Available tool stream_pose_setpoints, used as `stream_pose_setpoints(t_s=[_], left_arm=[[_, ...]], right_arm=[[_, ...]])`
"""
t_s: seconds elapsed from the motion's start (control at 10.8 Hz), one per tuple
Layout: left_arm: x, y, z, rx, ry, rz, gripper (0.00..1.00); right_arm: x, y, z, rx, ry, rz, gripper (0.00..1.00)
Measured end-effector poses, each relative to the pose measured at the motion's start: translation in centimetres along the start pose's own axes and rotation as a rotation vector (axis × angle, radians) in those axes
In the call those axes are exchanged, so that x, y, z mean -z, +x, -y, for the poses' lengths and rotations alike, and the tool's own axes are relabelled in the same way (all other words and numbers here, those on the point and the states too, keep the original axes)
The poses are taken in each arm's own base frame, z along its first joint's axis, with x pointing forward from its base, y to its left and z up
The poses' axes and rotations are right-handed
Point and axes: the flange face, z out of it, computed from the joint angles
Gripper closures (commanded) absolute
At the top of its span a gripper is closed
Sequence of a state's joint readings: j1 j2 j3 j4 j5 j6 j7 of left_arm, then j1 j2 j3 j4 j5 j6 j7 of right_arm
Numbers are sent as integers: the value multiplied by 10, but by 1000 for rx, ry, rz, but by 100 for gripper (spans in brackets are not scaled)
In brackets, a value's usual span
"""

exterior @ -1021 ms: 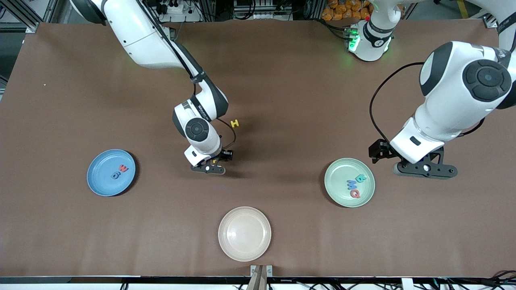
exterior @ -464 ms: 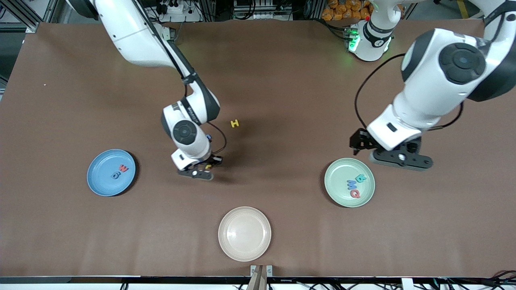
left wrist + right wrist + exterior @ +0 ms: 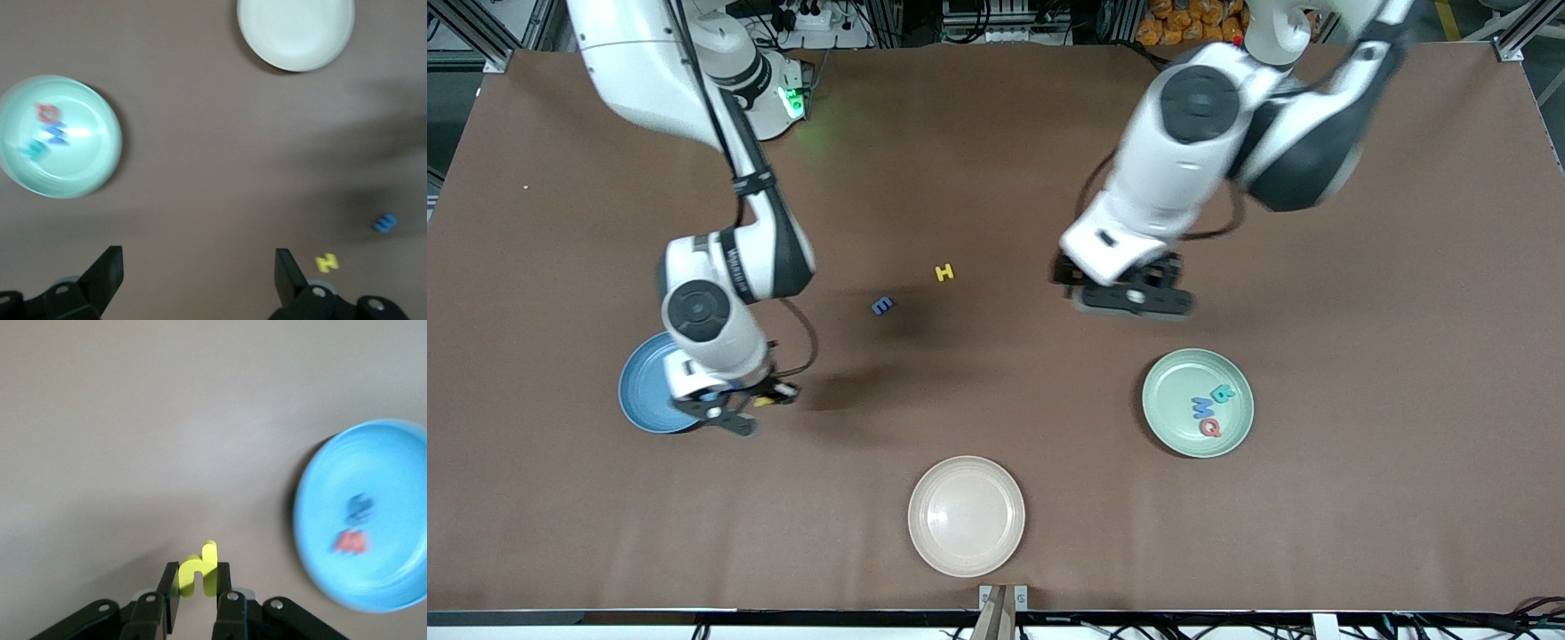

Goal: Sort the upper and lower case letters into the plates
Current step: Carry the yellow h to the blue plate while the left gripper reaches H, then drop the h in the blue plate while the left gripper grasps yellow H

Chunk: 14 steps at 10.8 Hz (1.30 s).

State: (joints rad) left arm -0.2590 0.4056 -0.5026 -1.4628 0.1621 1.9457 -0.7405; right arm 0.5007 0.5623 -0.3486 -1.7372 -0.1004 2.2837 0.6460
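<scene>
Brown tabletop: three plates. My right gripper pinches one yellow letter beside the blue plate; my left gripper hangs spread over table near the yellow H.

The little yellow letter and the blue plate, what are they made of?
The yellow letter, pinched in the right gripper, looks like soft foam or rubbery plastic: thick, dull, no shine. The blue plate looks like matte plastic, maybe ceramic: smooth, one even color, no glare. I can't be sure from looks.
</scene>
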Motion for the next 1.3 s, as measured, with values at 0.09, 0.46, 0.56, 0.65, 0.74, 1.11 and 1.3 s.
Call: stream_pose_setpoints(t_s=[0.09,0.46,0.56,0.65,0.74,1.11,1.3], left_arm=[[-17,-19,-37,52,-34,2,0],[-104,-78,-148,239,-136,40,0],[-133,-88,-161,256,-119,36,0],[-161,-100,-171,252,-88,37,0],[-185,-111,-177,241,-62,47,0],[-235,-141,-190,230,-18,92,14],[-260,-149,-188,241,8,113,15]], right_arm=[[-18,15,-32,-19,-53,-1,100],[-72,40,-107,-43,-133,68,80],[-75,41,-116,-36,-142,83,43],[-78,44,-126,-21,-145,93,0],[-82,49,-141,9,-147,104,0],[-92,62,-187,92,-144,138,0],[-91,59,-177,106,-138,139,0]])
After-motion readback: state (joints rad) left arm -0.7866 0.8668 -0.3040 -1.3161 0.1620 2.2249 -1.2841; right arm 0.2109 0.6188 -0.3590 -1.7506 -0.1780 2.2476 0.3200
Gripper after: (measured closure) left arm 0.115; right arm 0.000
